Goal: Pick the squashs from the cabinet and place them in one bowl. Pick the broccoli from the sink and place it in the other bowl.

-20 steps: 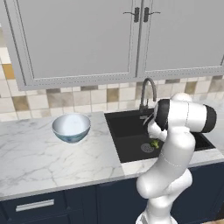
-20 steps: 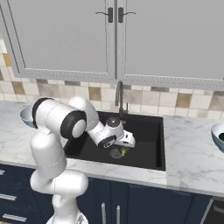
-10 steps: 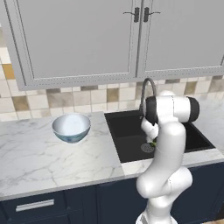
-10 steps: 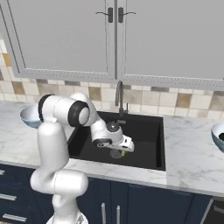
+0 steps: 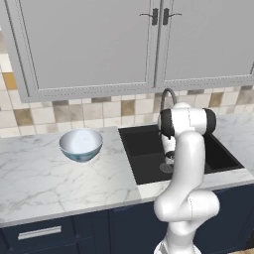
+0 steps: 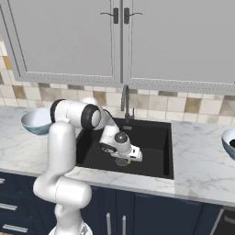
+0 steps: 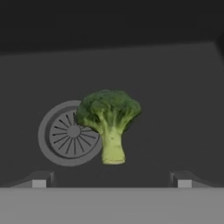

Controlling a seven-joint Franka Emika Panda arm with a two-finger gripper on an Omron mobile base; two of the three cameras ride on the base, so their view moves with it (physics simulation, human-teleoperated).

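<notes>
Claw (image 7: 111,181) is spread wide, holding nothing, down inside the sink (image 6: 151,137). Broccoli (image 7: 109,120) lies on the sink floor, overlapping the edge of the drain (image 7: 70,133), centred ahead between the fingertips (image 7: 39,180) and clear of both.

Bright green broccoli (image 7: 108,116) with a pale yellow-green stem lies in a black sink (image 5: 149,149) beside a grey ribbed drain (image 7: 70,133). White tabletop (image 5: 49,178) with grey marble veining; pale blue bowl (image 5: 81,145); beige-and-tan checkered tiles (image 5: 99,109).
</notes>
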